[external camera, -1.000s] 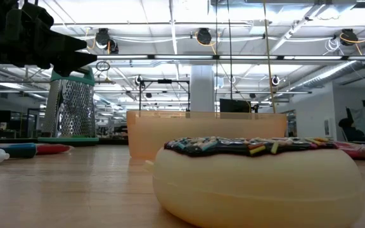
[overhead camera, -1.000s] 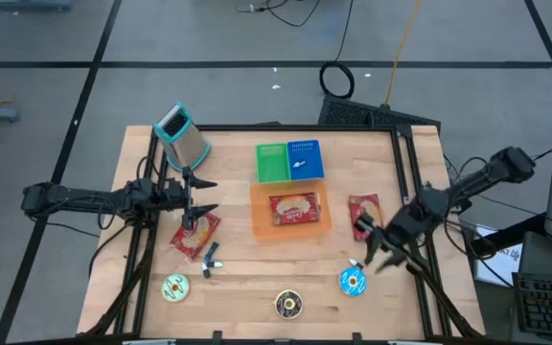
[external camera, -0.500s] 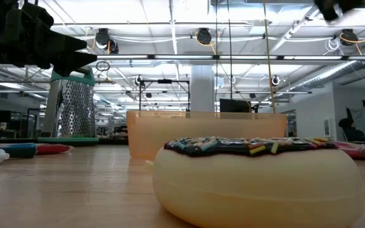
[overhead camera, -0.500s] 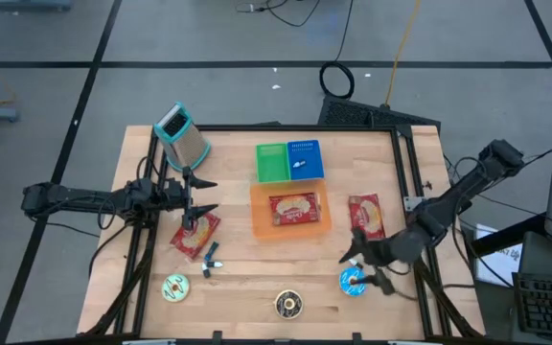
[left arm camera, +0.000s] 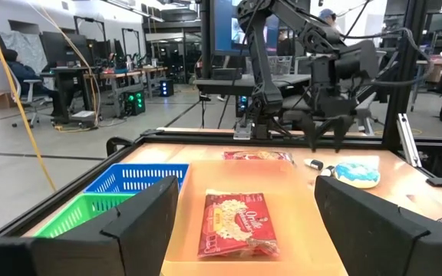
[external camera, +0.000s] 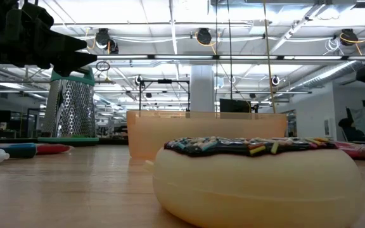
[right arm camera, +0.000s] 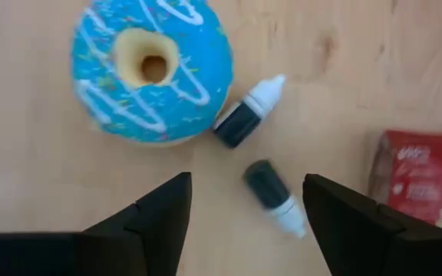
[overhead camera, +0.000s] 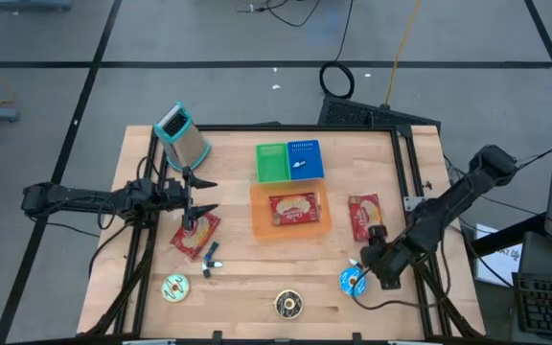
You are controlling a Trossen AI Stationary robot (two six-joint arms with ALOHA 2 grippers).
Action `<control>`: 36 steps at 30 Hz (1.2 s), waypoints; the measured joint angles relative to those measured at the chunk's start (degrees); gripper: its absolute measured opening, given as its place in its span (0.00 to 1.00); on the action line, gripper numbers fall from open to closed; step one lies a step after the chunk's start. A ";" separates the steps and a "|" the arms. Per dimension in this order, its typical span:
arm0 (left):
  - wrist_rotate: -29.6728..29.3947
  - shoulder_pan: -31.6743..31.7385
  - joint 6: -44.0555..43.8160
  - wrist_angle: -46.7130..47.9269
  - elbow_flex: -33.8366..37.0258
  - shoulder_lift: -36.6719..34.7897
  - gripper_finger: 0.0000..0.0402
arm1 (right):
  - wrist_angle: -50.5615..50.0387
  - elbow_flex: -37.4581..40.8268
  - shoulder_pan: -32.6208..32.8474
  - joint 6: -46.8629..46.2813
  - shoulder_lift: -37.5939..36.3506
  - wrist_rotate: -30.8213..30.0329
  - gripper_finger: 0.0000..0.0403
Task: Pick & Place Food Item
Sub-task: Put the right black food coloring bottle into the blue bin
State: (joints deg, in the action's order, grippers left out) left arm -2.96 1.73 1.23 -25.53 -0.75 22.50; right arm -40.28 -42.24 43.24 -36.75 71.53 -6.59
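the right claw points down over the desk, its fingers spread apart and holding nothing. between and just ahead of them lie two small dark bottles with white caps, apart from each other; the first touches the blue donut. a red packet lies near the second bottle. from above, the claw hangs at the blue donut's edge near the desk's front right. the left claw waits level at the left, released and empty, facing the orange tray, in which a red packet lies.
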 joint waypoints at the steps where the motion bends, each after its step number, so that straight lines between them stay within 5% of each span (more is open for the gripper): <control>1: 0.00 -0.02 0.00 0.01 0.00 -0.02 0.76 | 0.11 0.12 -0.02 0.96 0.86 -0.80 0.59; 11: 0.00 0.00 0.00 -0.01 0.00 0.00 0.76 | 4.68 3.85 -0.90 4.65 5.03 -0.79 0.53; 23: 0.00 -0.02 0.00 -0.01 0.00 -0.02 0.76 | 5.61 4.57 -1.27 4.92 5.01 -0.80 0.31; 36: 0.00 -0.02 0.00 -0.01 0.00 -0.02 0.76 | 9.05 7.19 -1.29 4.23 4.63 -0.79 0.20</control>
State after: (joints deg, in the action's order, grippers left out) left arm -2.96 1.72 1.23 -25.54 -0.75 22.48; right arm -31.22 -35.05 41.95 -32.52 76.16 -7.38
